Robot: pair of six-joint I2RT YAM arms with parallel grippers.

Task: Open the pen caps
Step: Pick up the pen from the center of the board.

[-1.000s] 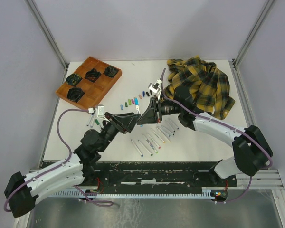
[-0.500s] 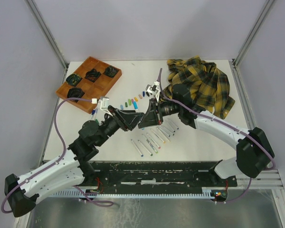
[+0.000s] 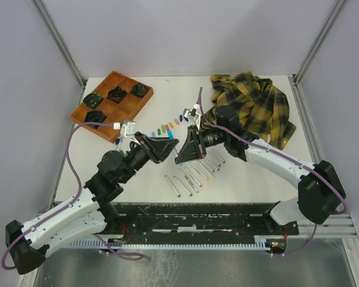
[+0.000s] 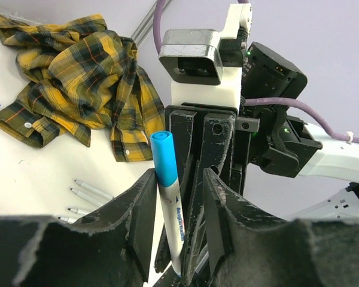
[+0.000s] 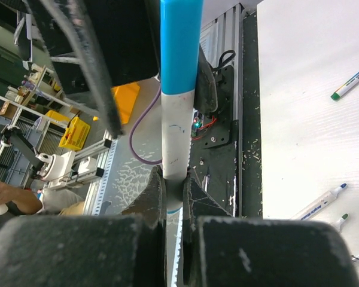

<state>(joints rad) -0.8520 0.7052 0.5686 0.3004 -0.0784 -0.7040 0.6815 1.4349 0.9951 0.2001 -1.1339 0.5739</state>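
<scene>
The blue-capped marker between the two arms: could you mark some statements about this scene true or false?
The right arm's fingers grip the white plastic marker barrel. True.
The light blue plastic cap is off the marker. False: it sits on the barrel's end.
The left arm's fingers stand either side of that cap. True.
The yellow-and-black plaid shirt lies in the brown wooden tray. False: it lies on the white table, apart from the tray.
</scene>
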